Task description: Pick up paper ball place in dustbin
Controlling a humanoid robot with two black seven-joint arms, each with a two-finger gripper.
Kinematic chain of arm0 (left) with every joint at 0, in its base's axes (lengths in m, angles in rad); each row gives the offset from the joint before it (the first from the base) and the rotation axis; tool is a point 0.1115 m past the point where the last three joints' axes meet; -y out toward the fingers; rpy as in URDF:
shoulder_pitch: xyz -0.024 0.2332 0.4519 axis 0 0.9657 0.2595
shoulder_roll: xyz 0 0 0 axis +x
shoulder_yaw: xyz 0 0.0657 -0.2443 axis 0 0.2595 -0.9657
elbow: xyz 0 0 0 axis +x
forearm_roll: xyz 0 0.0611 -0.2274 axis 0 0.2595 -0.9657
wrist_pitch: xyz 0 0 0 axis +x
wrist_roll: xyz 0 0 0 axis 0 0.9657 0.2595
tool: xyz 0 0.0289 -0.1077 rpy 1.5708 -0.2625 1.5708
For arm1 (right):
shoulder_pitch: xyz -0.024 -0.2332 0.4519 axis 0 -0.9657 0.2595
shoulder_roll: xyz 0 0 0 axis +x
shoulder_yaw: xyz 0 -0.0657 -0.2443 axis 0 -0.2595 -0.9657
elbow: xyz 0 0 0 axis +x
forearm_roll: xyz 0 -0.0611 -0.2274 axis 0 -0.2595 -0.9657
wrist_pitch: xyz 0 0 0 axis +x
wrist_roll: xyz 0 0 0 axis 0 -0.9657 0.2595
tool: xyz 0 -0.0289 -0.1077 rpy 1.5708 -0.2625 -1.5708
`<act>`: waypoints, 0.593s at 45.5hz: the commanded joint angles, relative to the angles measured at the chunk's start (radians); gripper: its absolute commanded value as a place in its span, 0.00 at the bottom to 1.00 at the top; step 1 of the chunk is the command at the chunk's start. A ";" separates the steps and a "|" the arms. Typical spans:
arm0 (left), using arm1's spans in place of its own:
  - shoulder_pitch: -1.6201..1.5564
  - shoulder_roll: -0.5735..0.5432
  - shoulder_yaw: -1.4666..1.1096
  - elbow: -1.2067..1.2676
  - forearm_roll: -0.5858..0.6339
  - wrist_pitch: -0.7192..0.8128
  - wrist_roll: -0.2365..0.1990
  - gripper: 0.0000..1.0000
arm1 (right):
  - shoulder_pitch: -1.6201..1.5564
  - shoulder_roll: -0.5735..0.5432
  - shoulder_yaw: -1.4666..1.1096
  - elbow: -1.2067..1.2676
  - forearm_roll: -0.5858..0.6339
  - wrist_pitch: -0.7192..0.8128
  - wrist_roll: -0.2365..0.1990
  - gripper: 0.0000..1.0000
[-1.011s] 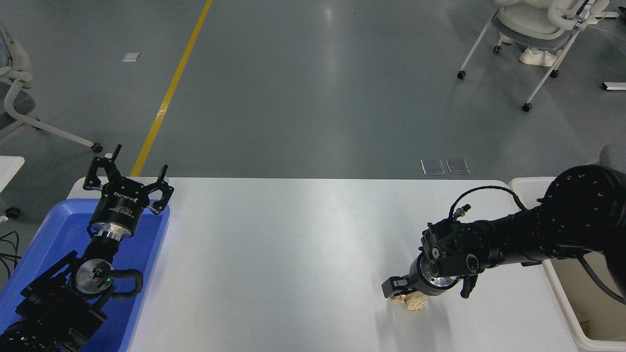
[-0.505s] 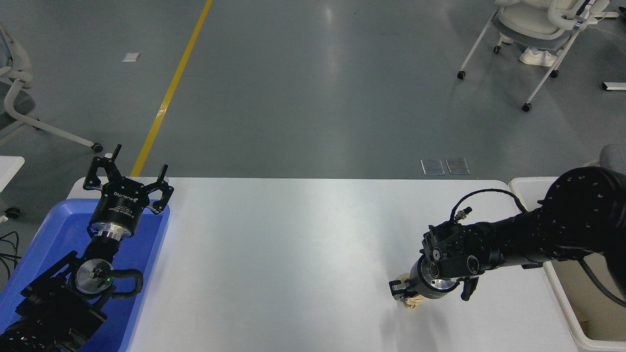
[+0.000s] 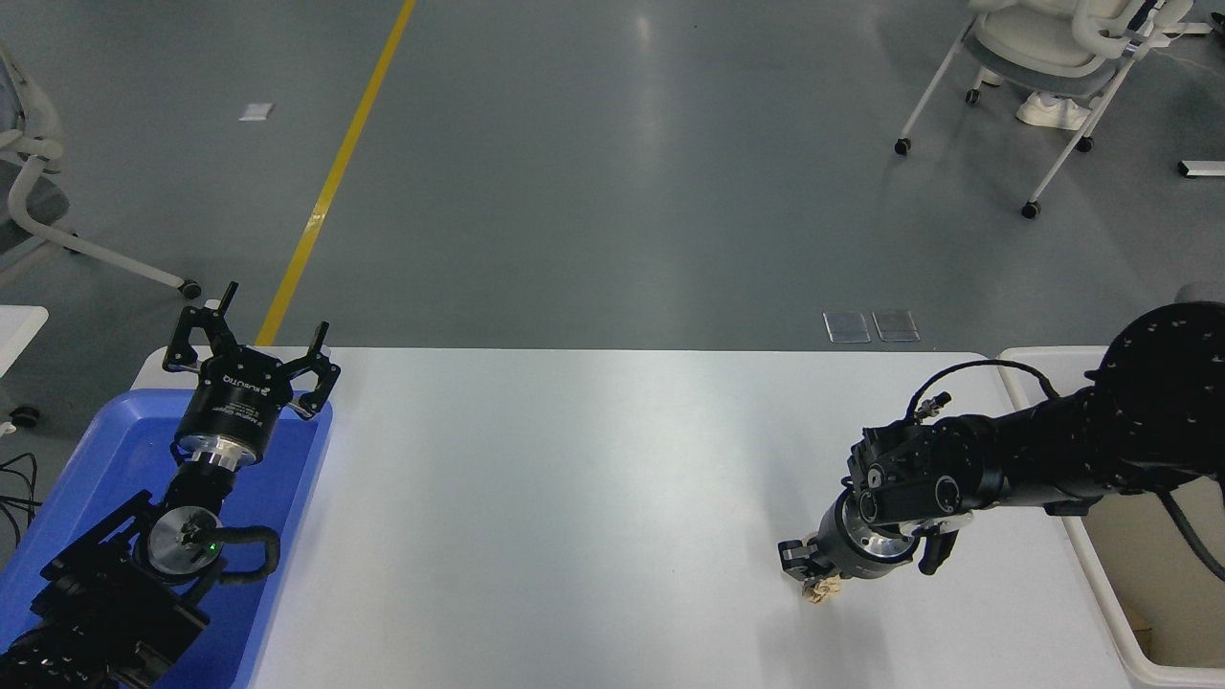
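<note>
Right gripper: we find its fingers clamped on the paper ball, held over the white table, left of the dustbin. Left gripper: fingers spread, parked above the blue tray, well apart from the dustbin.

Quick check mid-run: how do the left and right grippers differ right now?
The left gripper is open and holds nothing; the right gripper is shut on the paper ball. The left gripper points away over the far end of the blue tray; the right gripper points down over the white table, near the dustbin. Both are black.
</note>
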 commanded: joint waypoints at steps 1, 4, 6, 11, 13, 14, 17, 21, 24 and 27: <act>0.000 0.000 0.000 0.000 0.000 0.000 0.000 1.00 | 0.013 -0.010 -0.004 0.008 0.035 0.004 0.000 0.00; 0.000 0.001 0.000 0.000 0.000 0.000 0.000 1.00 | 0.016 -0.010 -0.004 0.008 0.035 0.004 0.000 0.00; 0.000 0.000 0.000 0.000 0.000 0.000 0.000 1.00 | 0.024 -0.013 -0.004 0.009 0.036 0.004 0.000 0.00; 0.000 0.000 0.000 0.000 0.000 0.000 0.000 1.00 | 0.068 -0.034 -0.003 0.052 0.036 0.004 0.001 0.00; 0.000 0.000 0.000 0.000 0.000 0.000 0.000 1.00 | 0.095 -0.045 -0.004 0.072 0.039 0.004 0.001 0.00; 0.000 0.000 0.000 0.000 0.000 0.000 0.000 1.00 | 0.108 -0.048 -0.004 0.081 0.045 0.006 0.000 0.00; 0.000 0.000 0.000 0.000 0.000 0.000 0.000 1.00 | 0.151 -0.071 -0.006 0.118 0.093 0.013 0.000 0.00; 0.000 0.000 0.000 0.000 0.000 0.000 0.000 1.00 | 0.216 -0.117 -0.012 0.181 0.136 0.029 0.000 0.00; 0.000 0.000 0.000 0.000 0.000 0.000 0.000 1.00 | 0.282 -0.131 -0.024 0.233 0.140 0.044 0.000 0.00; 0.000 0.000 0.000 0.000 0.000 0.000 0.000 1.00 | 0.358 -0.146 -0.040 0.291 0.151 0.069 0.000 0.00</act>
